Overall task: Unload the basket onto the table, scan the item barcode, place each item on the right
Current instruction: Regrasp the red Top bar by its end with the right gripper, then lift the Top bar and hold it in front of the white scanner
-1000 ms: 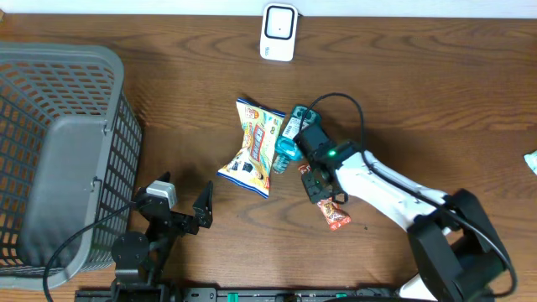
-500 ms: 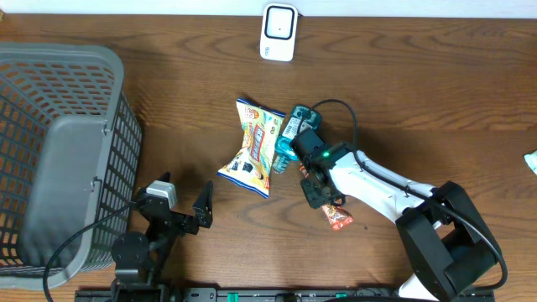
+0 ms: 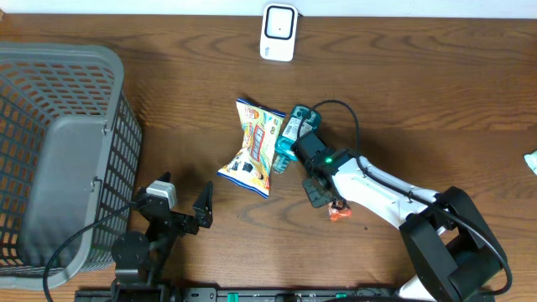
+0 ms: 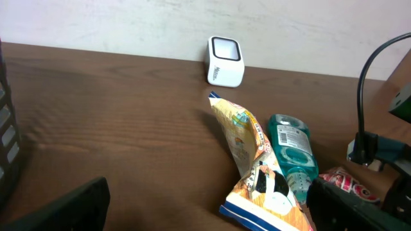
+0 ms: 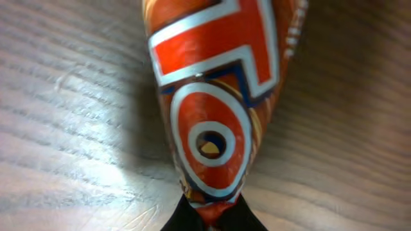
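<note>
The desk (image 3: 436, 92) is seen from above, with a grey basket (image 3: 33, 126) taking up its left end. The right arm is stretched from the lower right corner towards the middle of the desk. The left hand (image 3: 186, 203) is parked near the front edge beside the basket, its jaws spread wide and nothing between them.

At the centre a yellow crisp bag (image 3: 252, 147) is lying, with a teal bottle (image 3: 288, 134) touching its right side. The white scanner (image 3: 278, 32) is placed at the far edge, well apart from both.

The smallest item, an orange-red snack bar (image 3: 339, 213), is found just in front of the bottle, under the right hand (image 3: 333, 204). A second ago the jaws of that hand were held apart over the bar, which was lying at full length on the wood. Now they are clenched on the crimped end of the wrapper (image 5: 212, 115), as is shown in the right wrist view, and most of the bar is hidden from above.

The pick is therefore judged made. A lift and a carry to the scanner are still needed. No barcode is visible on the bar, so some turning may be called for.
</note>
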Controlling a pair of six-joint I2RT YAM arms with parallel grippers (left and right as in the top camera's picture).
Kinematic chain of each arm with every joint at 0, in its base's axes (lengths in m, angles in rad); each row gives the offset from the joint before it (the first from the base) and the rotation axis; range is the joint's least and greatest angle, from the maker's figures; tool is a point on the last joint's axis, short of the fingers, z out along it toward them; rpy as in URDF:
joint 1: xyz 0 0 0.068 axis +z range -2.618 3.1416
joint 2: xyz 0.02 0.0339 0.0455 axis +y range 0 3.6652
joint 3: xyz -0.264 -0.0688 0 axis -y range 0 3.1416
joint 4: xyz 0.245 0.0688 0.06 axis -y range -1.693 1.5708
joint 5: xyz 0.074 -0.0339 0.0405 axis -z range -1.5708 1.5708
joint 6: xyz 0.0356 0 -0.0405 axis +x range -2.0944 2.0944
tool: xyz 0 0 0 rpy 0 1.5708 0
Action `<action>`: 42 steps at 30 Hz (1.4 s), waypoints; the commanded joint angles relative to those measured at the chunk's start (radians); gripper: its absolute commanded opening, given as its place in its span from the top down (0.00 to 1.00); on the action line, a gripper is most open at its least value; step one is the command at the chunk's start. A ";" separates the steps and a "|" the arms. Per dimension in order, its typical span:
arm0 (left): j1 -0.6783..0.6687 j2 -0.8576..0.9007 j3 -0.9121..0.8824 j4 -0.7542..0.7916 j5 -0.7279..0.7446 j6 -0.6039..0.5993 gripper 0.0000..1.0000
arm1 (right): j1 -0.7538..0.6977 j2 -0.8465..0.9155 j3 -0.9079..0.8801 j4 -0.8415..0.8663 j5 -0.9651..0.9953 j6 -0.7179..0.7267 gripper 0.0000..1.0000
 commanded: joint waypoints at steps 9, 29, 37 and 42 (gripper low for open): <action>0.003 -0.003 -0.019 -0.023 0.002 -0.005 0.02 | -0.155 0.113 0.060 -0.222 -1.004 -0.540 0.99; 0.003 -0.003 -0.019 -0.023 0.002 -0.005 0.02 | -0.283 0.113 0.077 -0.583 -1.694 -1.523 0.99; 0.003 -0.003 -0.019 -0.023 0.002 -0.005 0.02 | -0.283 0.112 0.080 -0.575 -1.718 -1.608 0.99; 0.003 -0.003 -0.019 -0.023 0.002 -0.005 0.02 | -0.293 0.112 0.125 -0.564 -1.706 -1.600 0.99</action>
